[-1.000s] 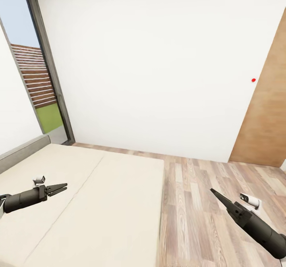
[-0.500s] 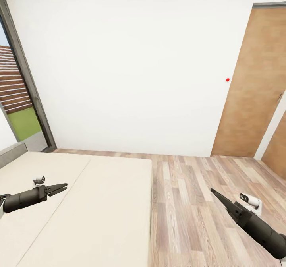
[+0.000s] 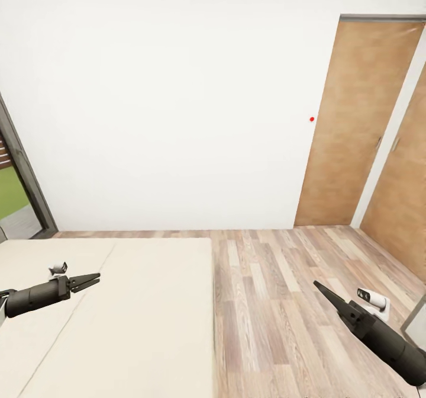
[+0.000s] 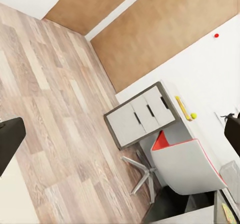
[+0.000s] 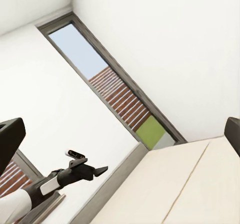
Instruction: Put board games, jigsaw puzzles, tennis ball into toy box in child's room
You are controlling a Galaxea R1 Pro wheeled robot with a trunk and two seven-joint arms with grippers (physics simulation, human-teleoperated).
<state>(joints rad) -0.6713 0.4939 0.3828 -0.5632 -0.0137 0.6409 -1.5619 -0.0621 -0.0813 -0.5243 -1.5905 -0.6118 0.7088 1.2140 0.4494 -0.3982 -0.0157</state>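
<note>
We hold our left gripper (image 3: 89,281) over the bed (image 3: 148,303) with jaws slightly parted and empty; our right gripper (image 3: 320,288) hangs above the wood floor (image 3: 278,303), jaws open and holding nothing. From the left wrist, the desk (image 4: 172,101) carries a small yellow-green tennis ball (image 4: 193,116) beside a thin yellow bar.

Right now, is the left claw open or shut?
Open. In the head view the left claw has its two fingers spread with a gap between them, holding nothing, above the bed.
</note>
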